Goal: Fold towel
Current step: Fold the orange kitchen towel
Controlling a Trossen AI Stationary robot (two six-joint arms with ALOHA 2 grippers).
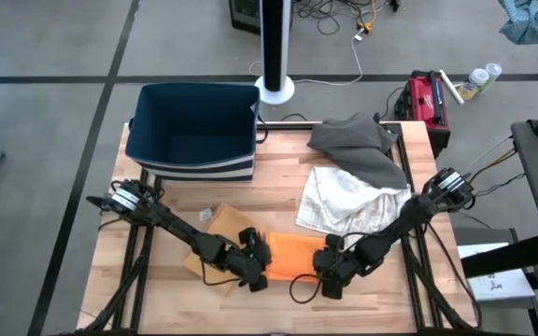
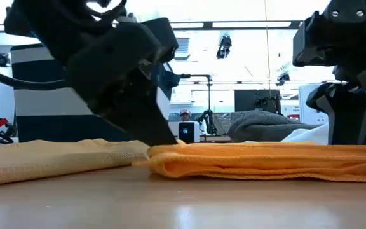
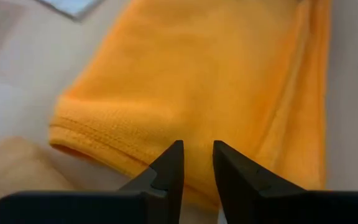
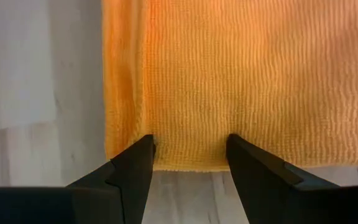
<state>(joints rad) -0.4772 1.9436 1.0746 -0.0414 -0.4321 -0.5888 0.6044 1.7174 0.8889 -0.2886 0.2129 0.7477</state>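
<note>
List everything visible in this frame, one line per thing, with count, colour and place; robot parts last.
orange towel: one, orange, folded flat at the table's near edge, between the two grippers
tan cloth: one, tan, on the table beside the orange towel, under the left arm
white cloth: one, white, crumpled, right-centre of the table
grey cloth: one, grey, heaped at the far right of the table
bin: one, dark blue, far left of the table
table: one, light wood
red case: one, red, on the floor beyond the table's right corner
left gripper: one, dark, at the orange towel's left end, fingers slightly apart
right gripper: one, dark, at the towel's right end, open
</note>
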